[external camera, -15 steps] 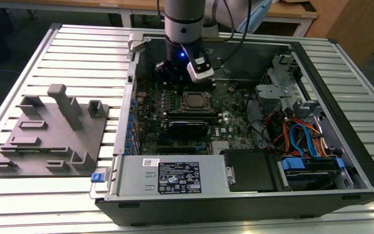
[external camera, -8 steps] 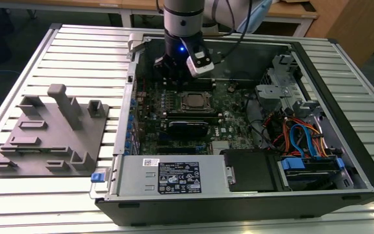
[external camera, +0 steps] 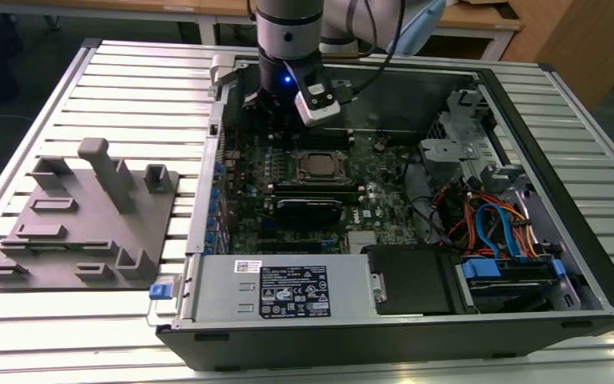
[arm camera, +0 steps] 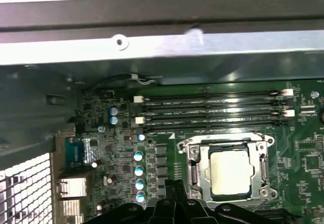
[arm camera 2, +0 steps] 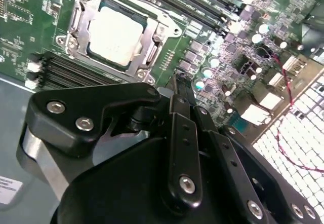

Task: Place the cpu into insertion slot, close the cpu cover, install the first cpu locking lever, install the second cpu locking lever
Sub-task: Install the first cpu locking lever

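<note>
The cpu (external camera: 315,166) (arm camera 2: 115,34) (arm camera: 231,172) sits flat in the insertion slot (external camera: 313,178) on the green motherboard, its pale metal top facing up. The cpu cover (arm camera 2: 161,19) (arm camera: 192,169) lies down around it as a silver frame. My gripper (external camera: 269,118) (arm camera 2: 174,82) (arm camera: 176,189) hangs over the board just beside the socket, toward the case's back wall. Its black fingers (arm camera 2: 178,133) are shut together with nothing between them. The locking levers lie flat along the frame's sides.
Long black memory slots (arm camera: 212,110) run beside the socket. The case's metal wall (arm camera: 162,46) is close by. A power supply (external camera: 285,288), drive cage and coloured cables (external camera: 499,232) crowd the case's front and the exterior view's right. A grey fixture block (external camera: 83,216) lies outside, on the exterior view's left.
</note>
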Tool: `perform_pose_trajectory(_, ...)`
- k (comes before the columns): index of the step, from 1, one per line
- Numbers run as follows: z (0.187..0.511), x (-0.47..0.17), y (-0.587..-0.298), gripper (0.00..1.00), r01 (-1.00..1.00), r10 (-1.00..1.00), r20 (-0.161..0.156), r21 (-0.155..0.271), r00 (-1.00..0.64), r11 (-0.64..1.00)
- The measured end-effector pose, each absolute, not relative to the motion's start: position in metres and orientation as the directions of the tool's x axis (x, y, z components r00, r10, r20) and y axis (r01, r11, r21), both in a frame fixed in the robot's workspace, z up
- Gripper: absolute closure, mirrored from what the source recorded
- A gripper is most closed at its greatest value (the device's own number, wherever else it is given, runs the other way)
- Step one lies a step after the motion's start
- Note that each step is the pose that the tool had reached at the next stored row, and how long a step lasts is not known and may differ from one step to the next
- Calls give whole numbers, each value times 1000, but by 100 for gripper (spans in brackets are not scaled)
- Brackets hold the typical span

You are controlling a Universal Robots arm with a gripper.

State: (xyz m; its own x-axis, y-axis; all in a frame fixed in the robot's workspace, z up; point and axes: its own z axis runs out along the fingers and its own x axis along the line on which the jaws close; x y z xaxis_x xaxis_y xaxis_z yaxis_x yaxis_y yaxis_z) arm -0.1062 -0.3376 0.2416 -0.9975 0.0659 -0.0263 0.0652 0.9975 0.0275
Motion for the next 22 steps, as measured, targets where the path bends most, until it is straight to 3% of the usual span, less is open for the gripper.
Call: perform_pose_trajectory(22, 243, -112, -336, 90, 65, 66, -26, 28, -997, 997)
